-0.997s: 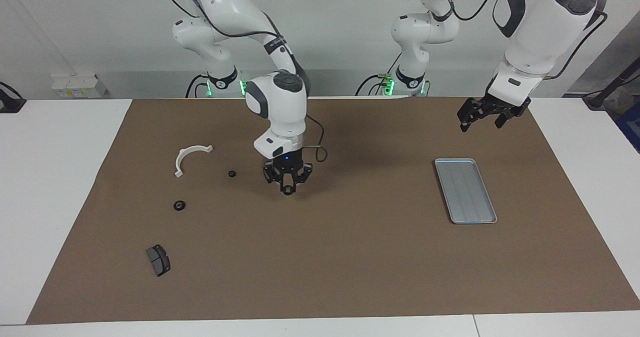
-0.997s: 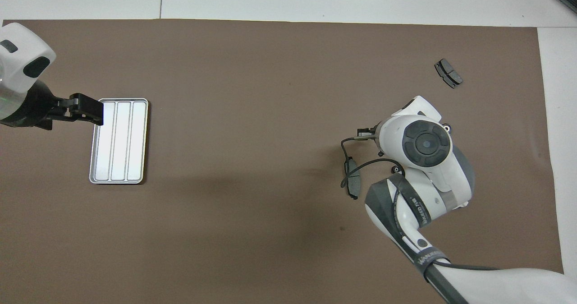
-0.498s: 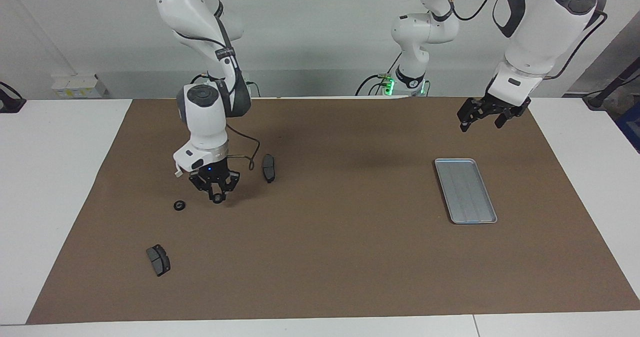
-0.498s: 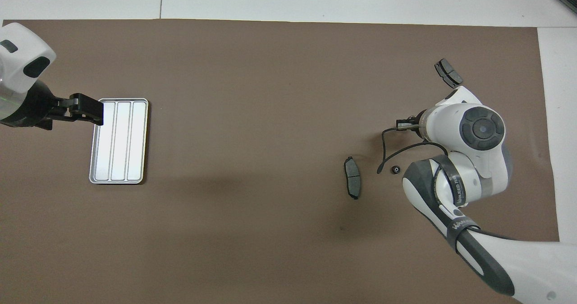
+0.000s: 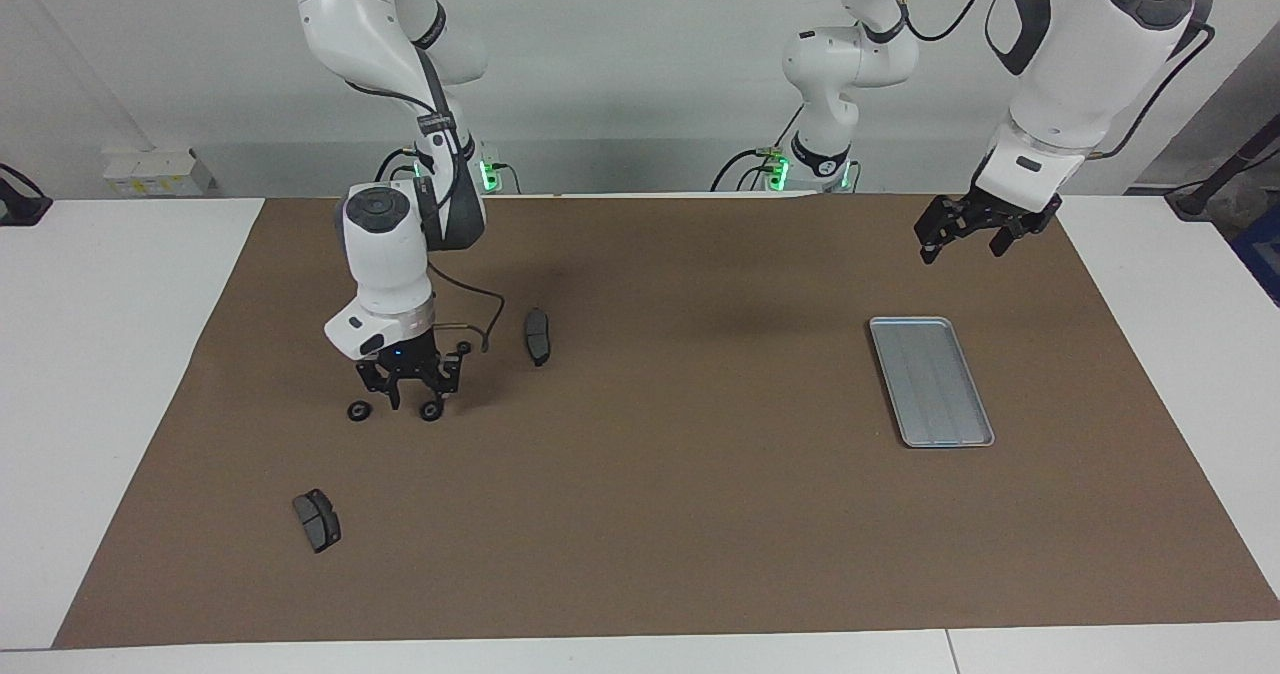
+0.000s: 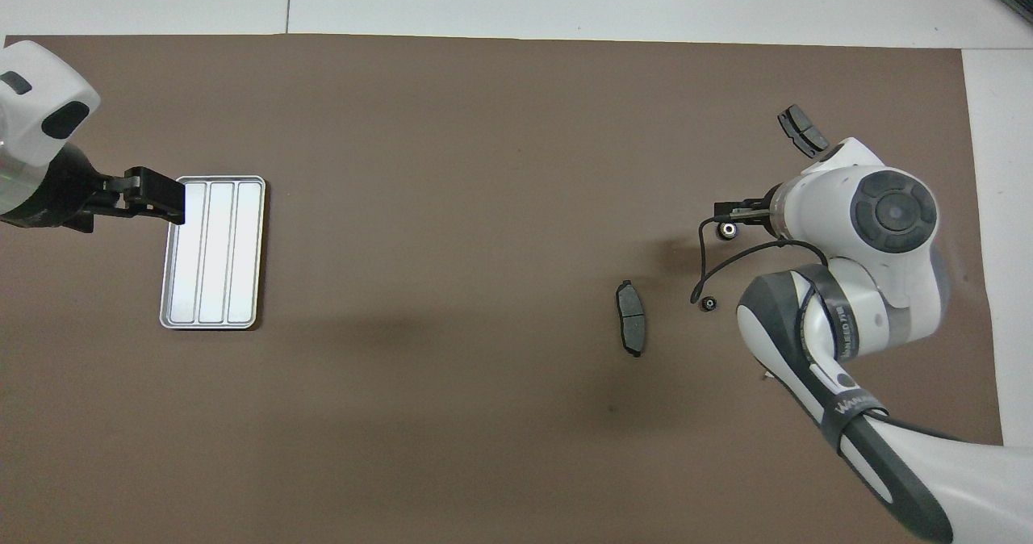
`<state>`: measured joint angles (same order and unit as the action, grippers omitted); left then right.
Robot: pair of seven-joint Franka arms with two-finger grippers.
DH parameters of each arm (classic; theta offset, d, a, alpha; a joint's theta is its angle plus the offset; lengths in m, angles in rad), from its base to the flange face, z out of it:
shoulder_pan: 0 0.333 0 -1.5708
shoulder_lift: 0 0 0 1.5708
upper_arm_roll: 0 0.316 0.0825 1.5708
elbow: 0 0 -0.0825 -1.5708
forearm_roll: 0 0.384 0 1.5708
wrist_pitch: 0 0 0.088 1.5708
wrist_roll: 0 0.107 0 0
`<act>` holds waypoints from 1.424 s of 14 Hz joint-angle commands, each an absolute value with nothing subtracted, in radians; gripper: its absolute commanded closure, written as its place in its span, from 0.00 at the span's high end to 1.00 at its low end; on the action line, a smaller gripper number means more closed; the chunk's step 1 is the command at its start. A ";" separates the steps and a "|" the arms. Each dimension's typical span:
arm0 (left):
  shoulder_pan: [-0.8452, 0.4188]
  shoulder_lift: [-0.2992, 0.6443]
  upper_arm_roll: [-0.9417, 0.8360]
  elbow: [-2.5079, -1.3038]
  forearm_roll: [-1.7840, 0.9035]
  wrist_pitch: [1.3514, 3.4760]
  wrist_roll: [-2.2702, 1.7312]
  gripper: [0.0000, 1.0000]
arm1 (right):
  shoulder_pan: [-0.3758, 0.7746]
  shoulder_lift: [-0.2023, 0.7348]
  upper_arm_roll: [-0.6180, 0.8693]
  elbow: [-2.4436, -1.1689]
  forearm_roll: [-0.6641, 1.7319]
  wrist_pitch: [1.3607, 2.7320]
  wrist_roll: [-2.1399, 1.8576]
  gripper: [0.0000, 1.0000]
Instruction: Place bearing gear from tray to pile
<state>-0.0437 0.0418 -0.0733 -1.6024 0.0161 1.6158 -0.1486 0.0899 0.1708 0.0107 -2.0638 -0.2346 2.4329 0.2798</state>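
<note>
Hovering spread-jawed, the right gripper [image 5: 413, 394] sits low over a bearing gear [image 5: 431, 412] lying among the pile at nine o'clock; lifting carelessly could nudge it. The left gripper [image 5: 975, 232] waits open at two o'clock, near the tray [image 5: 931, 381].

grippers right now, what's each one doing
left gripper: open, empty, in the air near the tray.
right gripper: open, holding nothing, low over the bearing gear.
</note>
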 commanded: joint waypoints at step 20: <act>-0.032 0.012 -0.080 -1.638 0.021 1.629 -0.144 1.00 | 0.009 -0.006 0.023 -1.569 -0.035 1.605 0.093 1.00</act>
